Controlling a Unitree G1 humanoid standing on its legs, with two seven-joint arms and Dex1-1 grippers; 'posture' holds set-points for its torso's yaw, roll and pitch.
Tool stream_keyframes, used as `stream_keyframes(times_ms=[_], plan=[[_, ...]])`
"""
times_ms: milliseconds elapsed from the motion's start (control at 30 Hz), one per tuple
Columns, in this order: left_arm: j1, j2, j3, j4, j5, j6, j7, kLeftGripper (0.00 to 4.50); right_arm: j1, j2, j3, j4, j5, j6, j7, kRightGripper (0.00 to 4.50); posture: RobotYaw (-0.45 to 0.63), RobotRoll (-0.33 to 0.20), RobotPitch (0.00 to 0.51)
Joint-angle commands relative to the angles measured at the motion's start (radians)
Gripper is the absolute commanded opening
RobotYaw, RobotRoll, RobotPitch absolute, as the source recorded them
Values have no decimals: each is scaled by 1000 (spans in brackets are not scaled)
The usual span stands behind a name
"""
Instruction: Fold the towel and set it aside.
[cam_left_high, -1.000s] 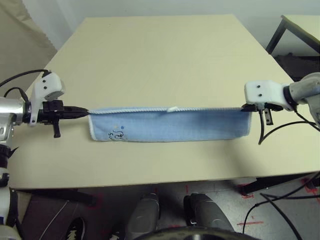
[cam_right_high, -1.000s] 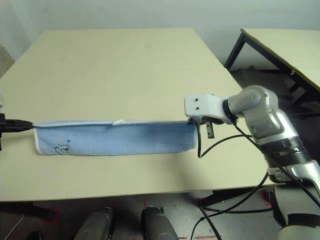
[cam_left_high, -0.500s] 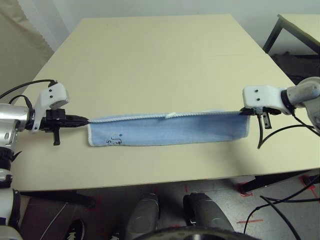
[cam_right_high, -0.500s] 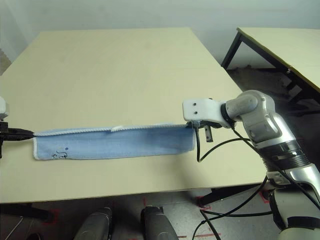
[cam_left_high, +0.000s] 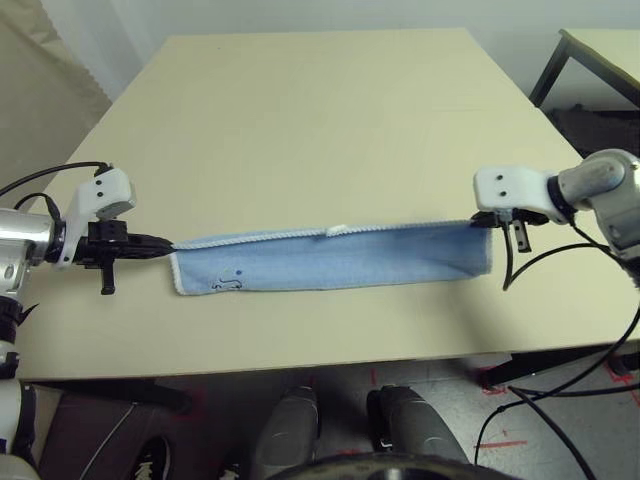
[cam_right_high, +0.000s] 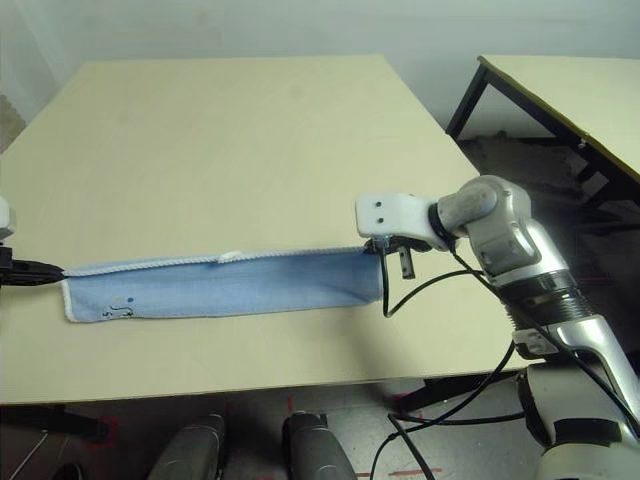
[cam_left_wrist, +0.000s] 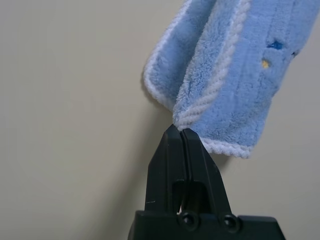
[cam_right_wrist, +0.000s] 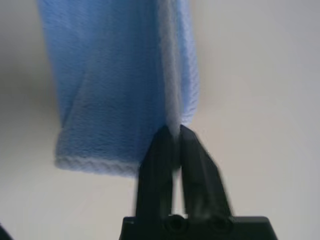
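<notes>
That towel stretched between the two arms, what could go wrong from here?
Both grips look thin. The left end effector pinches only the corded white edging at one corner of the towel, so a tug might pull it free. The right end effector also holds just the edge at the far end. If either slips, the hanging fold could drop open on the table, undoing the fold.

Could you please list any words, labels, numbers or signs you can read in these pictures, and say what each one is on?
None can be read.
Towel: a small dark embroidered mark near the end held by the left hand, too small to make out.
Small white tag on the towel's upper edge: no print legible.
</notes>
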Motion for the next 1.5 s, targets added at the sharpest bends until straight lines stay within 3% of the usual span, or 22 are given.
stream_keyframes(times_ms=[33,300,367,567,733,867,1067,1233,1500], plan=[[-25,-14,-19,41,38,-45,34,1013,-18,9,-8,18,-13,-8,-33,1710,98,0,88],[-91,-32,-24,119,75,-128,87,3716,-8,-7,-17,16,-10,-6,-58,4494,86,0,85],[-99,-31,-22,133,80,-140,92,4468,-2,-24,-25,18,-7,0,-55,4500,84,0,84],[-53,-2,15,124,45,-111,82,4492,52,-107,-46,-5,19,36,-3,4500,76,0,84],[143,40,135,-28,-92,115,38,4492,128,-152,-123,-71,100,200,25,4500,85,0,84],[267,14,235,-118,-172,154,71,4492,178,-141,-186,-85,161,244,-3,4500,100,0,84],[304,-74,310,-117,-243,-48,29,4492,218,-106,-241,-94,327,378,72,4500,104,0,81],[238,-101,321,-40,-301,-221,-109,4492,115,-114,-185,-12,340,619,107,4500,107,0,77],[194,-118,293,-23,-340,-347,-185,4492,-64,-101,-40,154,353,1010,187,4500,115,0,75]])
